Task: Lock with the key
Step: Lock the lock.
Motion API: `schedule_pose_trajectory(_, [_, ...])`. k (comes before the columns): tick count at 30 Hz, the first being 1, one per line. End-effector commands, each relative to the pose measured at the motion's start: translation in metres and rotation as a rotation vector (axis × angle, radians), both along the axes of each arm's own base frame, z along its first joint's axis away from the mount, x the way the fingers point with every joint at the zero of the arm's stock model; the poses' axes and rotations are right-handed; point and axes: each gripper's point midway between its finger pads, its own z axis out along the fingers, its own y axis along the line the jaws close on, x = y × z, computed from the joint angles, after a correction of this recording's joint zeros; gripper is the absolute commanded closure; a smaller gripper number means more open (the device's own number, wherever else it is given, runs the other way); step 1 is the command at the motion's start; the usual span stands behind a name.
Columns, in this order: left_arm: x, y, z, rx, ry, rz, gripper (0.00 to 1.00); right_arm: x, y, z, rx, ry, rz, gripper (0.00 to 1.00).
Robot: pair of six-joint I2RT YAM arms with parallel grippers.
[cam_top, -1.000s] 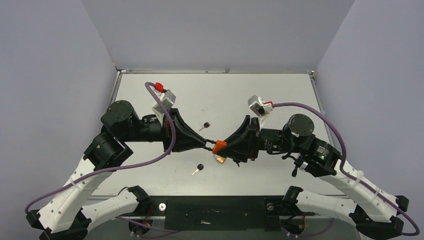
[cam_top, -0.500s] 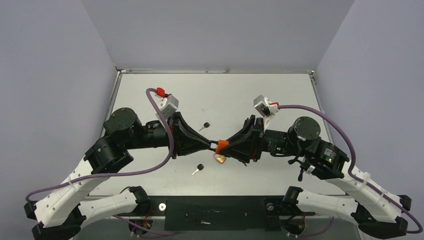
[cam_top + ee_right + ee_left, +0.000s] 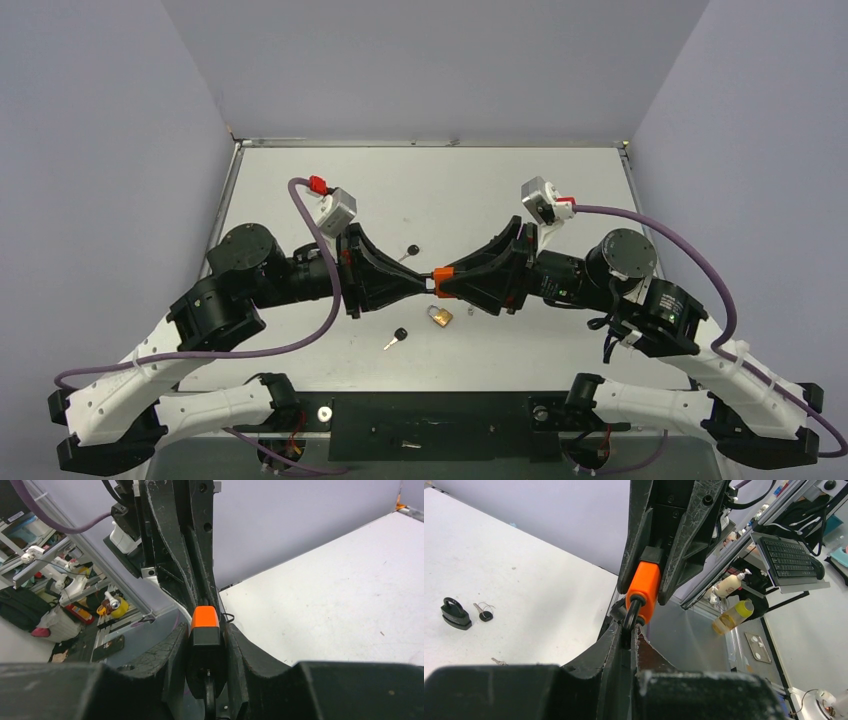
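The orange-and-black padlock (image 3: 643, 586) hangs in mid-air over the middle of the table (image 3: 560, 190), clamped across its body by the right gripper (image 3: 205, 630). The left gripper (image 3: 629, 629) is pinched tight on a thin black loop (image 3: 633, 611) at the lock's orange end; I cannot tell whether that is the shackle or a key's head. Over the last second the right gripper has risen and levelled the joined pair. That move carried it clear of the brass padlock (image 3: 440, 317), which now lies exposed beside a loose key (image 3: 398, 338). The locking step looks under way, not finished.
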Motion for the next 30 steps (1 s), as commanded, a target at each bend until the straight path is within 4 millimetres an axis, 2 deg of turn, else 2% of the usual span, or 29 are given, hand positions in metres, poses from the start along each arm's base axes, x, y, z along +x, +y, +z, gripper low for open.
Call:
schedule_pose_trajectory(1, [0.0, -0.033, 0.001, -0.004, 0.031, -0.041, 1.0, 0.02, 0.042, 0.008, 0.051, -0.039, -0.027, 1.0])
schedule_pose_trajectory(7, [0.01, -0.028, 0.044, -0.114, 0.03, 0.033, 1.0, 0.016, 0.051, -0.017, -0.033, -0.04, -0.037, 1.0])
schedule_pose_trajectory(10, [0.004, -0.031, 0.06, -0.156, 0.036, -0.007, 1.0, 0.014, 0.055, -0.027, -0.068, -0.042, -0.04, 1.0])
schedule_pose_trajectory(14, [-0.006, -0.047, 0.058, -0.148, 0.065, -0.08, 1.0, 0.019, 0.059, -0.032, -0.084, -0.044, -0.059, 1.0])
schedule_pose_trajectory(15, [-0.014, -0.05, 0.058, -0.145, 0.065, -0.104, 1.0, 0.019, 0.06, -0.032, -0.085, -0.046, -0.062, 1.0])
schedule_pose_trajectory(18, [-0.021, -0.055, 0.05, -0.099, 0.053, -0.098, 1.0, 0.025, 0.06, -0.03, -0.094, -0.056, -0.085, 1.0])
schedule_pose_trajectory(20, [-0.013, -0.047, 0.047, -0.087, 0.049, -0.031, 1.0, 0.027, 0.059, -0.027, -0.1, -0.064, -0.098, 1.0])
schedule_pose_trajectory(23, [0.014, -0.027, 0.048, -0.112, 0.038, 0.143, 1.0, 0.029, 0.055, -0.024, -0.094, -0.076, -0.106, 1.0])
schedule_pose_trajectory(24, [0.017, -0.014, 0.056, -0.143, 0.027, 0.179, 1.0, 0.026, 0.053, -0.022, -0.086, -0.079, -0.091, 0.97])
schedule_pose_trajectory(25, [0.024, -0.009, 0.053, -0.145, 0.028, 0.217, 1.0, 0.027, 0.052, -0.022, -0.083, -0.081, -0.09, 0.92])
schedule_pose_trajectory(26, [0.027, 0.001, 0.056, -0.152, 0.018, 0.241, 1.0, 0.024, 0.048, -0.018, -0.071, -0.087, -0.076, 0.79])
schedule_pose_trajectory(27, [0.029, 0.005, 0.057, -0.153, 0.016, 0.256, 1.0, 0.028, 0.044, -0.019, -0.065, -0.09, -0.083, 0.74])
schedule_pose_trajectory(29, [0.032, 0.021, 0.063, -0.178, 0.008, 0.284, 1.0, 0.024, 0.035, -0.014, -0.016, -0.092, -0.037, 0.57])
schedule_pose_trajectory(30, [0.036, 0.026, 0.062, -0.174, 0.008, 0.301, 1.0, 0.031, 0.024, -0.007, 0.015, -0.097, -0.055, 0.53])
